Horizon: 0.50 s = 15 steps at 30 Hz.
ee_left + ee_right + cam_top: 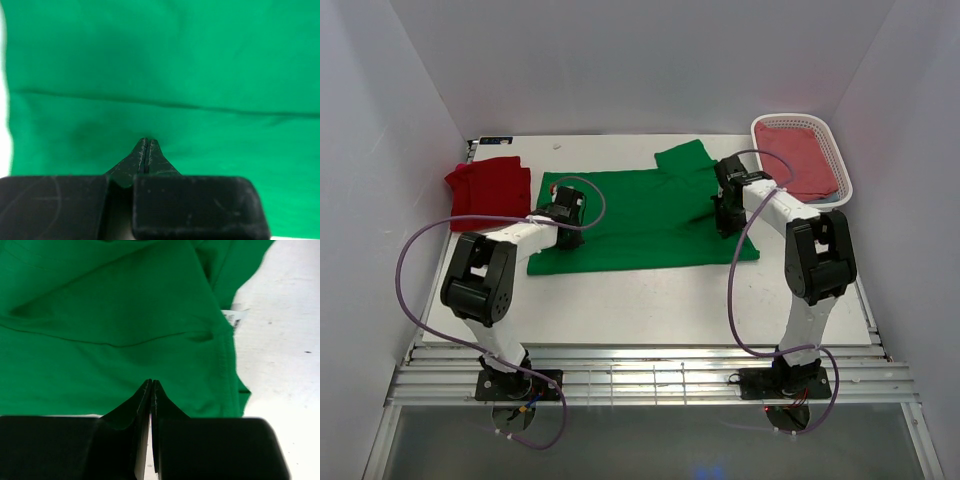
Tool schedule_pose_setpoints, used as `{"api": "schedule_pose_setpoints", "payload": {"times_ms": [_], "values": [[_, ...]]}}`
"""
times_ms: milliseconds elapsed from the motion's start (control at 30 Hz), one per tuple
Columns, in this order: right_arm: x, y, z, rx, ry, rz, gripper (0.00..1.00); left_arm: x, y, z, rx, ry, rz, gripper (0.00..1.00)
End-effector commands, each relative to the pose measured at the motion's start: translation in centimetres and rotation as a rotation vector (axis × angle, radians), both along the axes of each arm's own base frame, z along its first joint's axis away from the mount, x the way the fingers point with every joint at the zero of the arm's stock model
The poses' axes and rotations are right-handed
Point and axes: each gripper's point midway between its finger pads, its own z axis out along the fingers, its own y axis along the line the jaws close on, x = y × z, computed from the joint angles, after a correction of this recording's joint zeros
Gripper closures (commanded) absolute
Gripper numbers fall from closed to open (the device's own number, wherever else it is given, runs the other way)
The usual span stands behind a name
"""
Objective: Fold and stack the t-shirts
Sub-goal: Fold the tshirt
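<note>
The left gripper is clenched, its two fingers pressed together with only a thin slit between them, tips down close to the green shirt. Whether any fabric is pinched, I cannot tell. A long crease runs across the shirt just beyond the tips.

The right gripper is clenched too, fingers together, over the shirt's right part near its edge. A small white label shows there against the counter.

From above, the green shirt lies spread flat across the middle of the counter, one sleeve sticking out at the far side. The left gripper sits over its left end, the right gripper over its right end.

The red shirt lies folded at the counter's far left corner, just beside the green shirt. A white basket stands at the far right with a pinkish-red cloth in it.
</note>
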Motion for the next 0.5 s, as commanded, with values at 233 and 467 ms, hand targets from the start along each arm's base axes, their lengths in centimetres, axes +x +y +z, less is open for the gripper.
{"api": "schedule_pose_setpoints", "payload": {"times_ms": [233, 467], "values": [[-4.5, -0.4, -2.6, 0.02, 0.11, -0.011, 0.92, -5.2, 1.0, -3.4, -0.015, 0.135, 0.075, 1.0], [-8.5, -0.8, -3.0, 0.027, 0.143, -0.028, 0.92, -7.7, 2.3, -3.9, 0.007, 0.169, 0.124, 1.0]]}}
